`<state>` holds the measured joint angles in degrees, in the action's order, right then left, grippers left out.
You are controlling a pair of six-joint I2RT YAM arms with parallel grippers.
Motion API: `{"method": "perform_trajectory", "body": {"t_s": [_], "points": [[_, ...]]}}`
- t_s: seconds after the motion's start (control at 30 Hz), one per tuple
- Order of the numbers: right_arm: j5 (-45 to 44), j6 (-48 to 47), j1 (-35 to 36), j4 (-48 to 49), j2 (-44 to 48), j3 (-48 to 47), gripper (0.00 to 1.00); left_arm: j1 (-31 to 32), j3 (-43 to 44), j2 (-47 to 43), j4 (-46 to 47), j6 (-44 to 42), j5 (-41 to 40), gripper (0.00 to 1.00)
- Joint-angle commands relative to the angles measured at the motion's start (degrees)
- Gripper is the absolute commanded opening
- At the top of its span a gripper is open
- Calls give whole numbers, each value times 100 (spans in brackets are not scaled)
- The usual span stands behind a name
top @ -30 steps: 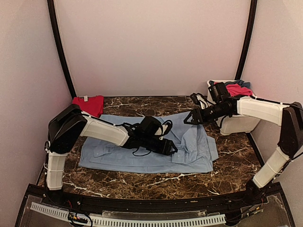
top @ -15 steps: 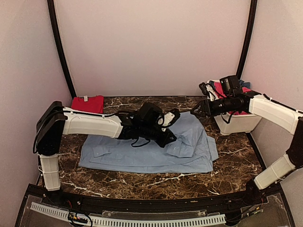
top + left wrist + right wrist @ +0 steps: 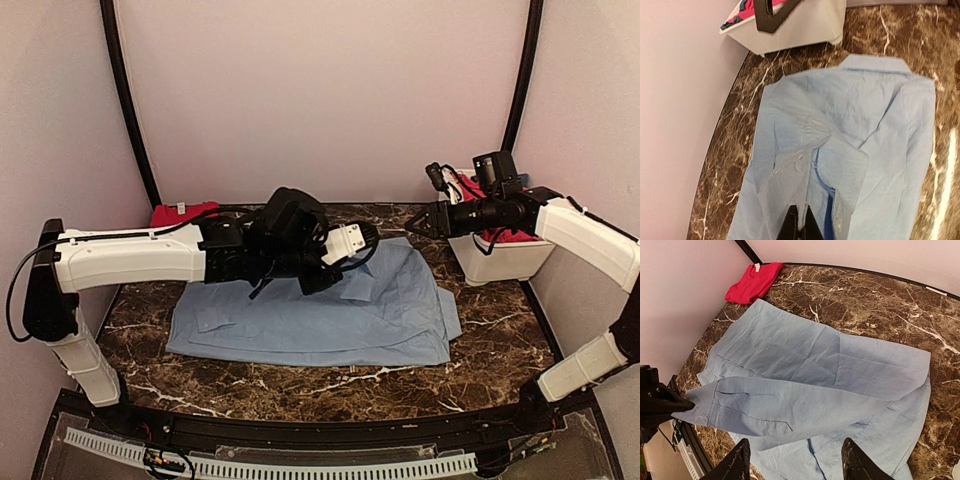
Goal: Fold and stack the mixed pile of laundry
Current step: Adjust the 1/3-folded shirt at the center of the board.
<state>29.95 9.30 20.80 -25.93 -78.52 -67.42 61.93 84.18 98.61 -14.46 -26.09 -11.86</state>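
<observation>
The shirt [image 3: 300, 325] is lying spread on the surface [image 3: 480, 345]; the left gripper [image 3: 800, 227], having just clamped its sleeve, is drawing it across for the fold, while the right gripper [image 3: 796, 460] is hovering part-open and empty.

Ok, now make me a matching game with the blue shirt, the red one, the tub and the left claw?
1 light-blue shirt
2 folded red garment
3 white tub
4 left gripper

A far left corner of the table
B far right, clothes inside
C pinching the shirt
D spread across the middle

Pairs: 1-D, 2-A, 3-B, 4-C
</observation>
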Motion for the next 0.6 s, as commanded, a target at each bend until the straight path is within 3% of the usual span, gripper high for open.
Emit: {"method": "perform_trajectory", "body": {"t_s": [0.0,0.1,0.4,0.47,0.57], "points": [[341,26,-23,162,36,-64,59,388,-1054,-728,353,-1122,-634,0],[331,37,-23,185,66,61,59,800,-1786,-787,1330,-1816,-1118,0],[399,-33,-23,82,196,358,59,1851,-2182,384,3447,-3522,-1980,4],[405,-15,-23,101,265,466,59,2027,-2081,727,3901,-3804,-2164,9],[456,-8,-19,72,284,577,59,2350,-1805,1184,4061,-3862,-2486,27]]}}
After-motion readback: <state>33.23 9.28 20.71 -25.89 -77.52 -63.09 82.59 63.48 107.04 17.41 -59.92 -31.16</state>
